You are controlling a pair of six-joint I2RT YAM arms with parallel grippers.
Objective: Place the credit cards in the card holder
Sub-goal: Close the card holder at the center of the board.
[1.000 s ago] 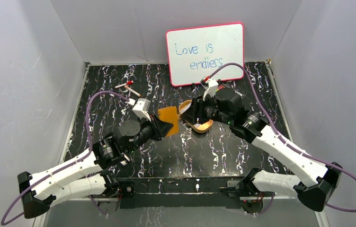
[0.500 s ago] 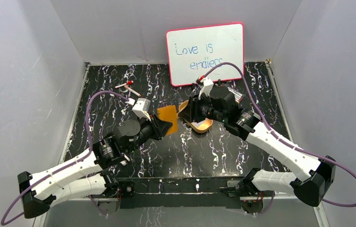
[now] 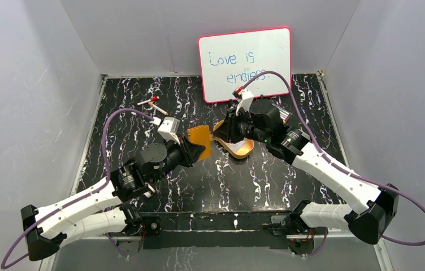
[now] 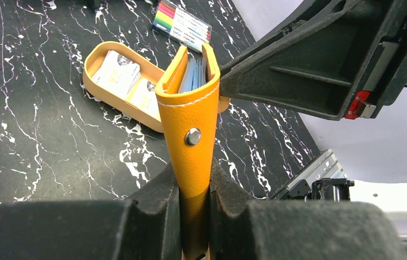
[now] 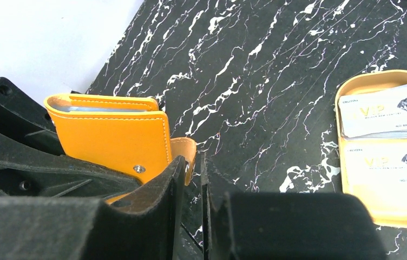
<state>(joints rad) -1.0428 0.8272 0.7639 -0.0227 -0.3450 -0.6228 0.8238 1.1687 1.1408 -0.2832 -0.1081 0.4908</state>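
The card holder [image 3: 199, 135] is a tan-orange wallet standing on edge above the table, its pale blue pockets [image 4: 195, 70] showing at the top. My left gripper [image 4: 195, 184] is shut on its folded spine. My right gripper [image 5: 193, 162] hovers at the wallet's other side, jaws drawn in to a narrow slit with table showing through. The wallet's snap tab [image 5: 189, 151] sits right at the tip of one finger. The credit cards [image 5: 382, 111] lie in two white stacks in an oval yellow-orange tray [image 5: 347, 179] just right of the wallet.
A whiteboard [image 3: 244, 62] with handwriting leans on the back wall. Two red-capped pens [image 3: 154, 104] lie at the back left. A pack of coloured markers [image 4: 182, 21] sits behind the tray. Grey walls enclose the black marbled table [image 3: 199, 180].
My right gripper has shifted left toward the wallet and its jaws have narrowed a lot. The left gripper and the wallet have stayed where they were.
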